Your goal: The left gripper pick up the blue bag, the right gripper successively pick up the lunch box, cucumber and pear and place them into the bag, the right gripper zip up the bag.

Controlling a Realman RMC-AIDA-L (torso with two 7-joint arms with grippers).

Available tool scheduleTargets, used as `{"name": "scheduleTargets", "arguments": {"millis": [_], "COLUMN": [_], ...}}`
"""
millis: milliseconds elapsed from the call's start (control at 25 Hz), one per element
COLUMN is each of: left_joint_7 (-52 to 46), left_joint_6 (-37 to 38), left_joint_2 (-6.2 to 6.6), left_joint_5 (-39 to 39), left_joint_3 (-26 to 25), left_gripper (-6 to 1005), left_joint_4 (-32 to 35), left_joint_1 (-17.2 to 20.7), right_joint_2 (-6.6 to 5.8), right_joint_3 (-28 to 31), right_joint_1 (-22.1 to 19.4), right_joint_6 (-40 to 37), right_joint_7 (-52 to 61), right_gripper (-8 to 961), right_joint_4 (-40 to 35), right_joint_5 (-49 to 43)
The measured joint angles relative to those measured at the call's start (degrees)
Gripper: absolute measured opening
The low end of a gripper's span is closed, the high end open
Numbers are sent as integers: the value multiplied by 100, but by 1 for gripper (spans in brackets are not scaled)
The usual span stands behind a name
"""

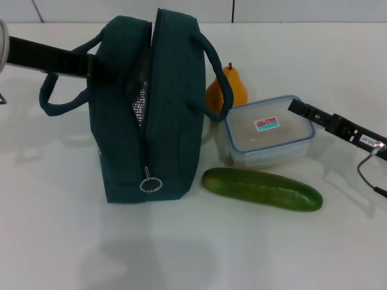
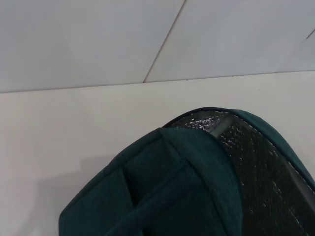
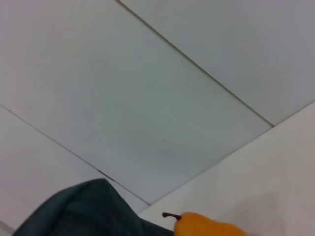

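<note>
Your blue bag (image 1: 154, 109) stands upright left of centre on the white table (image 1: 54, 235), zipper partly open, foil lining showing, ring pull low on the near end. Right of it the lunch box (image 1: 270, 132) sits closed, sticker on the lid; the pear (image 1: 233, 87) is behind it, just beside the bag's right handle; the cucumber (image 1: 261, 188) lies in front of the box. Left gripper (image 1: 100, 66) is at the bag's upper left side, right gripper (image 1: 299, 109) by the box's far right corner. You can't tell how far open either one is.
</note>
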Motion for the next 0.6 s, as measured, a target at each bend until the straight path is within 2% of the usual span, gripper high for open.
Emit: {"name": "scheduleTargets", "arguments": {"millis": [600], "left_joint_7": [36], "left_joint_6": [10], "left_joint_2": [1], "left_joint_5": [-2], "left_joint_3": [8], "left_gripper": [44], "left_joint_4": [-12], "left_joint_1": [36], "right_joint_2": [25], "right_joint_3": [-185], "right_joint_1": [65], "right_joint_6": [-434], "right_joint_7": [886], "right_gripper": [808], "right_joint_4": [20], "right_joint_5": [3]}}
